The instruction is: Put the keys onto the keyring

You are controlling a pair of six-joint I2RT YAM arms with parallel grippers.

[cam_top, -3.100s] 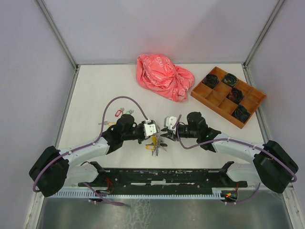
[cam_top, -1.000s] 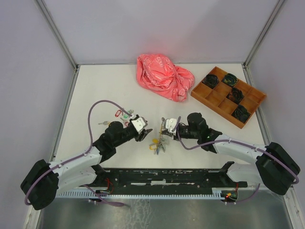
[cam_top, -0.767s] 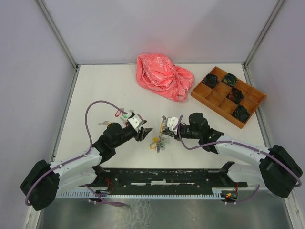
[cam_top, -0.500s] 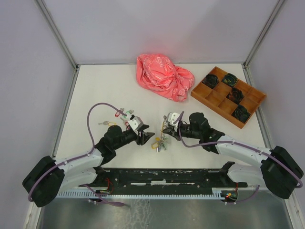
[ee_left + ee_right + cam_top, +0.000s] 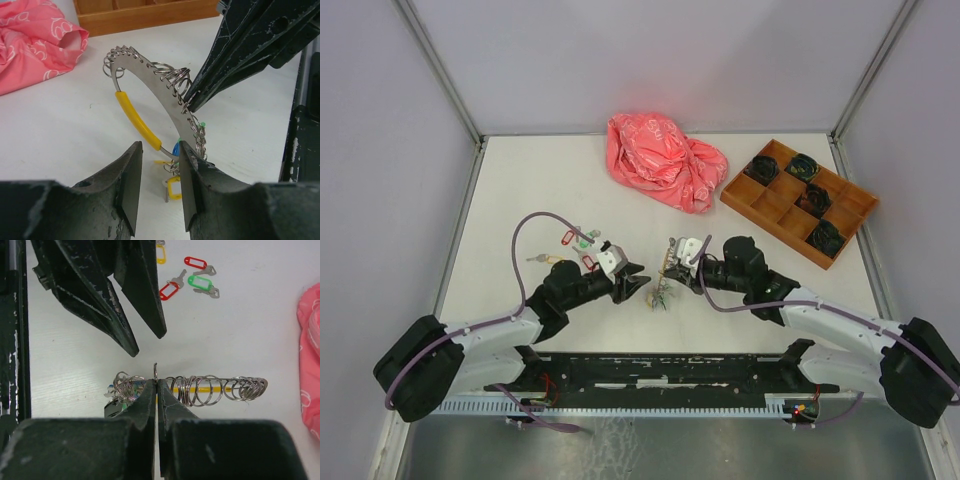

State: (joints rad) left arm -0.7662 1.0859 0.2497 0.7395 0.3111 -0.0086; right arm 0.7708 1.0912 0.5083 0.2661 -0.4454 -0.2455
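The keyring [image 5: 150,75] is a wide flat silver band with a yellow sleeve [image 5: 137,119] and several small loops threaded on it. It stands upright off the table, and my right gripper [image 5: 157,381] is shut on its rim. In the top view the keyring [image 5: 665,272] sits between both grippers. Keys with yellow [image 5: 175,188] and blue [image 5: 176,148] tags hang at its low end. My left gripper [image 5: 160,150] is open, its fingertips either side of the sleeve's lower end. Loose keys with red [image 5: 195,262], green [image 5: 200,282] and red [image 5: 169,290] tags lie behind the left gripper [image 5: 638,283].
A crumpled pink bag [image 5: 665,160] lies at the back of the table. A wooden compartment tray [image 5: 775,205] with dark items stands at the back right. The black base rail [image 5: 660,365] runs along the near edge.
My left gripper has risen a little, and its jaws have opened partway. The right gripper has kept hold and lifted the keyring slightly.
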